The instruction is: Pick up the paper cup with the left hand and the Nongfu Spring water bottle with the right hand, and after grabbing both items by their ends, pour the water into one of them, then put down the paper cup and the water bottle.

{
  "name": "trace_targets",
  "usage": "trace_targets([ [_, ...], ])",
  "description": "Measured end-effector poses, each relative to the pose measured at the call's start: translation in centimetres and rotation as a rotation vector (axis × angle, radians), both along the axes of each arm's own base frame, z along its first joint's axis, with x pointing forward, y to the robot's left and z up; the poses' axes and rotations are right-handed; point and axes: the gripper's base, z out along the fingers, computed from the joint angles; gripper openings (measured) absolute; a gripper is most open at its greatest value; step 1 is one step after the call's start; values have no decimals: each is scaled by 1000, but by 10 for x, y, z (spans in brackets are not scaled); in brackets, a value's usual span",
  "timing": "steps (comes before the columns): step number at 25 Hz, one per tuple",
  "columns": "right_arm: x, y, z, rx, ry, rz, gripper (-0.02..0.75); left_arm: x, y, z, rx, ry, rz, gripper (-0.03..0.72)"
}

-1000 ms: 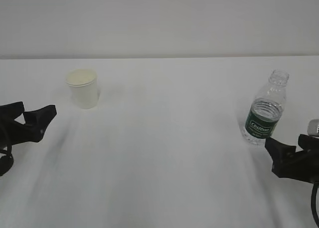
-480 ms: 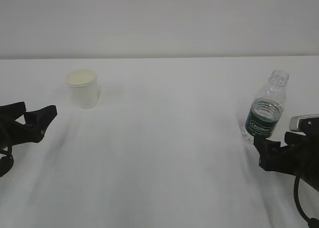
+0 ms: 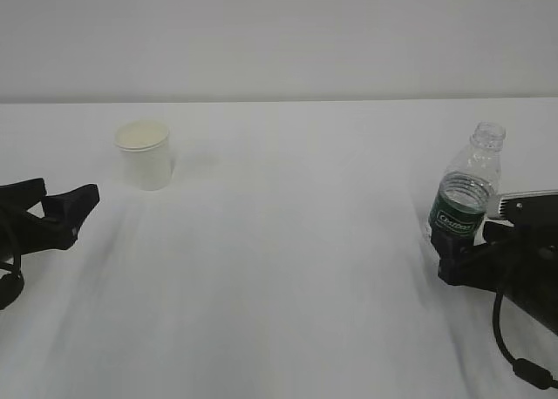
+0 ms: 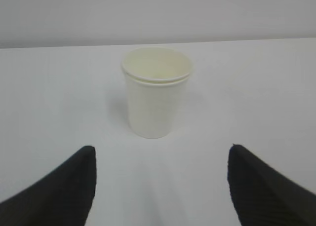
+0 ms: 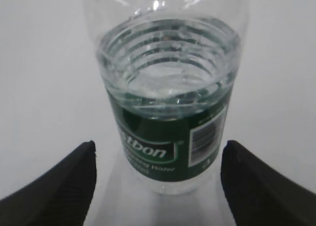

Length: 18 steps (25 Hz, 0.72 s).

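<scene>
The white paper cup [image 3: 145, 155] stands upright at the back left of the table, empty inside. In the left wrist view the cup [image 4: 156, 93] is centred ahead of my left gripper [image 4: 160, 162], which is open and well short of it. In the exterior view the left gripper [image 3: 65, 197] is low at the left edge. The capless C'estbon water bottle [image 3: 466, 194] stands at the right, with water [image 5: 168, 73] reaching above its green label. My right gripper [image 5: 158, 152] is open, and the bottle's [image 5: 170, 112] base sits between its fingertips with a gap on each side.
The table [image 3: 288, 268] is a plain white surface running back to a pale wall. The right arm's housing and a looping black cable [image 3: 514, 347] fill the lower right corner.
My right gripper has moved down and left to the foot of the bottle. The left gripper, the cup and the bottle have stayed where they were.
</scene>
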Motion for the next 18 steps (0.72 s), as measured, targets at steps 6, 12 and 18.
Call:
trace_targets([
  [6, 11, 2, -5, 2, -10, 0, 588, 0, 0, 0, 1, 0, -4, 589],
  [12, 19, 3, -7, 3, -21, 0, 588, 0, -1, 0, 2, 0, -8, 588],
  [18, 27, 4, -5, 6, -46, 0, 588, 0, -1, 0, 2, 0, -8, 588],
])
